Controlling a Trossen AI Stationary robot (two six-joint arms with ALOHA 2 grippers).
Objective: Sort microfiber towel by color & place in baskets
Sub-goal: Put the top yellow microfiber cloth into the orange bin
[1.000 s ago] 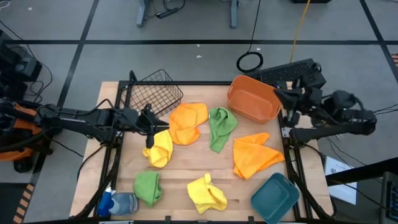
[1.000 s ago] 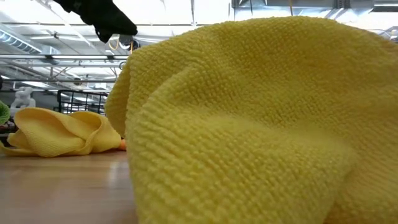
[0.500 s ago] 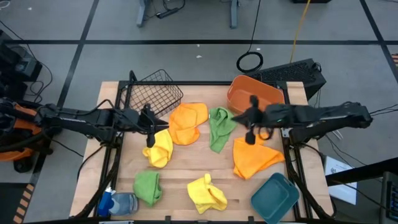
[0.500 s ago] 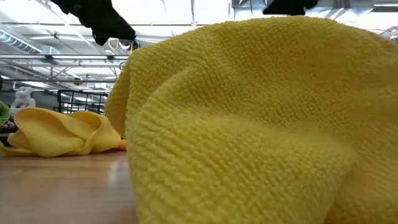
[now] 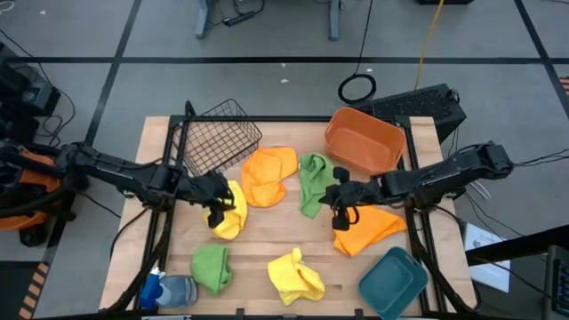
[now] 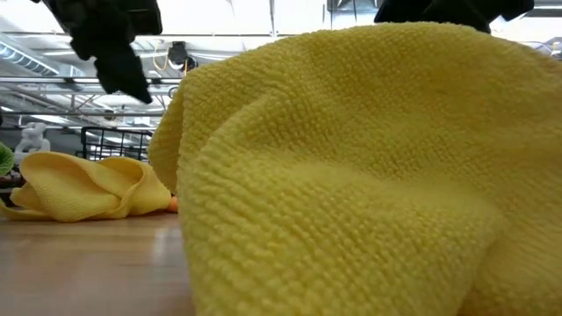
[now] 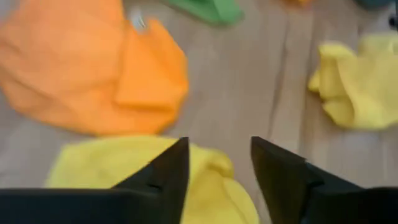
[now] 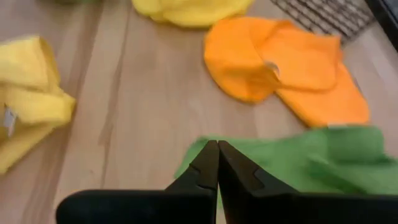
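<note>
My left gripper (image 5: pixel 216 197) (image 7: pixel 214 168) hangs open just above a crumpled yellow towel (image 5: pixel 228 212) (image 7: pixel 124 171) at the table's left, clear of it in the low view (image 6: pixel 105 44). My right gripper (image 5: pixel 342 201) (image 8: pixel 217 163) is shut and hovers over the near edge of a green towel (image 5: pixel 313 182) (image 8: pixel 298 162), beside an orange towel (image 5: pixel 363 224). Another orange towel (image 5: pixel 268 174), a second green towel (image 5: pixel 212 267) and a second yellow one (image 5: pixel 296 276) lie crumpled on the wood. The wire-mesh basket (image 5: pixel 218 138), the orange basket (image 5: pixel 363 140) and the teal basket (image 5: pixel 393 283) stand at the table's edges.
A blue-and-white bottle (image 5: pixel 169 289) lies at the near left corner. Bare wood shows between the two yellow towels (image 5: pixel 258 238). The near yellow towel fills most of the low view (image 6: pixel 351 175). Dark frame rails run along both table sides.
My right arm has swung in from the table's right edge toward the left and down, tipping its gripper downward, to a spot over the green and orange towels. My left gripper has sunk a little toward the yellow towel and turned. No towel has moved.
</note>
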